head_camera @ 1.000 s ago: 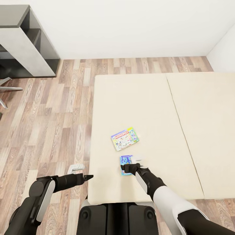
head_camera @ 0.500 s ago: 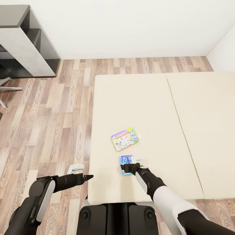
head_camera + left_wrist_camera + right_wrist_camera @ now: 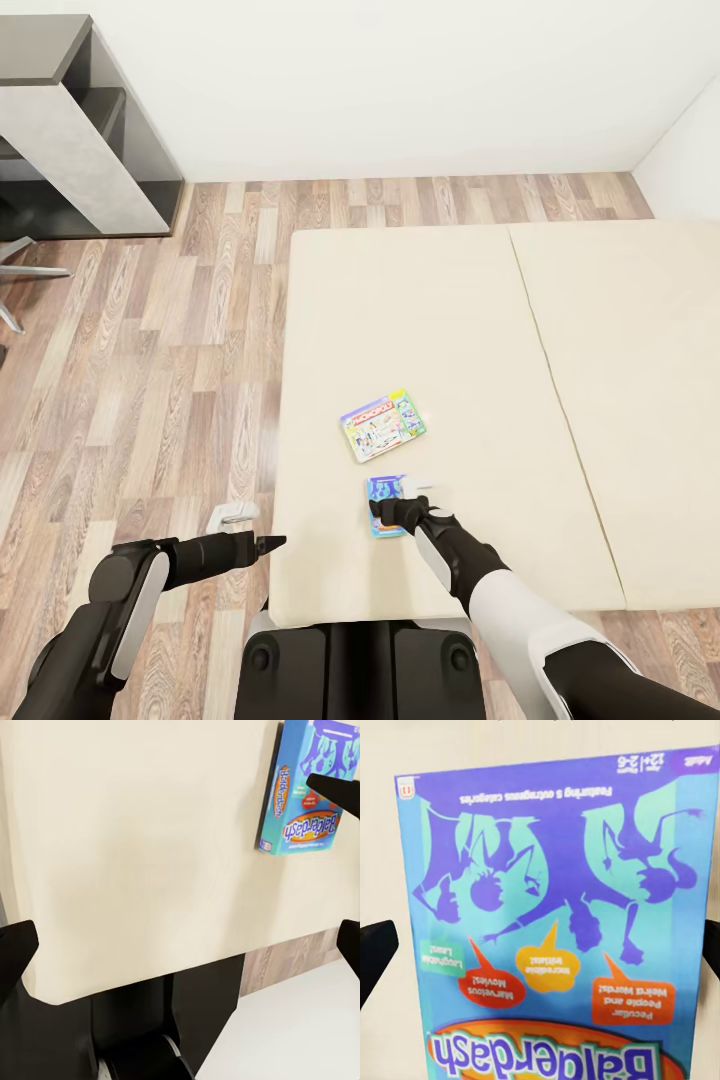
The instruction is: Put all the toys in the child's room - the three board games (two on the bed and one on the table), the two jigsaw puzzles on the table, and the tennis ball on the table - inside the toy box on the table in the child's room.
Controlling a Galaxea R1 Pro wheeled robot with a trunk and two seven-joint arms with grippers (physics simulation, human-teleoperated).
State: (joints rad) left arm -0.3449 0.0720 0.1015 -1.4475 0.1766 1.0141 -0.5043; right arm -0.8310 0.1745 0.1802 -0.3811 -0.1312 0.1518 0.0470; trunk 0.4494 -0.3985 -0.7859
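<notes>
Bright even render light; soft faint shadows; right wrist close-up slightly blurred.

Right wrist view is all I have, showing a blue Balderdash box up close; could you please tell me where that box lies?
Observer: The blue box lies on the bed, near the edge closest to the robot, with the right end effector open over it.
Operator: Is another game nearby?
Observer: Yes, a pale board game lies flat just beyond it, not touching it.
Operator: And where is the other arm?
Observer: The left end effector hangs at the bed's left edge, open and holding nothing.
</notes>
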